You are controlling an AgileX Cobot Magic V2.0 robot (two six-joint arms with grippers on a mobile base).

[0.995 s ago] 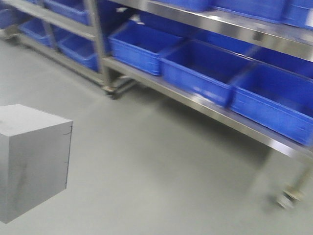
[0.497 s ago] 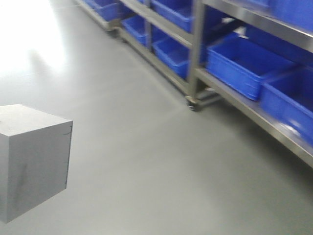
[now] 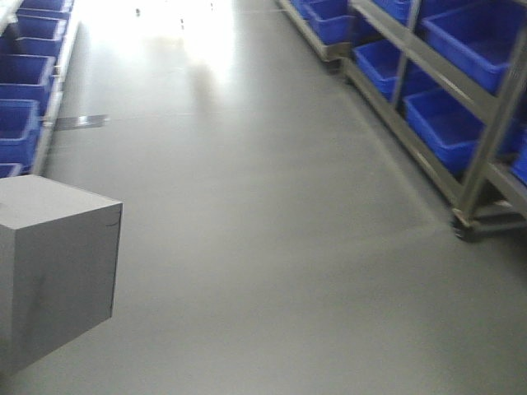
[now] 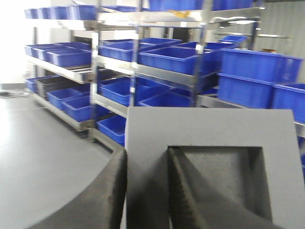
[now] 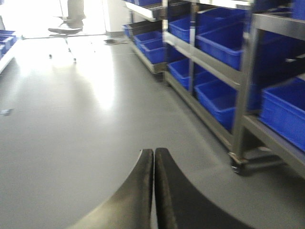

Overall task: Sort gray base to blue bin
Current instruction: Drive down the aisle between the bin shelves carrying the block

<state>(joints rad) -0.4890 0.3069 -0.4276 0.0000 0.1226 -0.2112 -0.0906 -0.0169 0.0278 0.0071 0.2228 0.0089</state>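
At 8 o'clock in the front view, the gray base (image 3: 53,271) hangs above the floor (image 3: 272,247). The left gripper (image 4: 147,160) is clenched on one wall of it, one finger inside the square hole. The right gripper (image 5: 153,162) is pressed closed on nothing. The blue bins (image 3: 449,123) sit on racks (image 3: 486,152) at 2 o'clock. The hold is on one thin wall, so a bump could make the block slip and drop.

The block (image 4: 209,143) between the left jaws is matt gray and faintly grainy. The jaws are dull black, ribbed inside. Beyond them the crates (image 4: 174,57) are smooth blue plastic. Ahead of the right jaws are shiny metal racks (image 5: 245,86) and a glossy, smooth floor (image 5: 71,119).
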